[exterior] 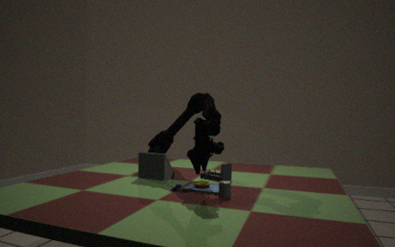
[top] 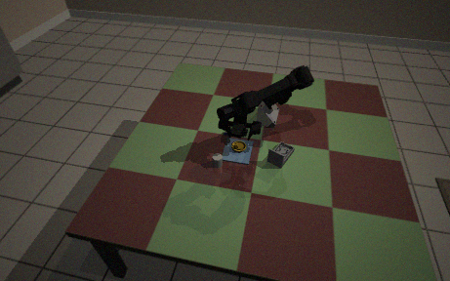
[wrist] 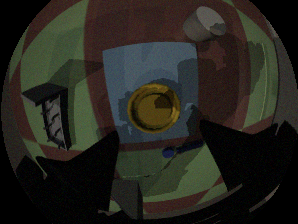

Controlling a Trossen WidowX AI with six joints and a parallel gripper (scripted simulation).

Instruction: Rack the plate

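Note:
A yellow round plate [top: 238,146] [exterior: 201,184] [wrist: 150,111] lies flat on a blue mat [top: 240,158] [exterior: 190,189] [wrist: 117,65]. My gripper [top: 243,134] [exterior: 200,171] [wrist: 160,129] is open and empty, pointing down above the table near the plate. In the wrist view the plate shows beyond and between the two dark fingers. The small dark grey dish rack [top: 276,159] [exterior: 226,172] [wrist: 44,94] stands apart from the mat. It has a taller panel at one end and small rails inside, with no plate seen in it.
A pale grey cylinder [top: 217,161] [exterior: 224,189] [wrist: 197,27] stands near a corner of the mat. A small blue object with a round end [exterior: 176,187] [wrist: 168,152] lies beside the mat. A grey wedge-shaped block [top: 267,114] [exterior: 154,166] is at the arm's base.

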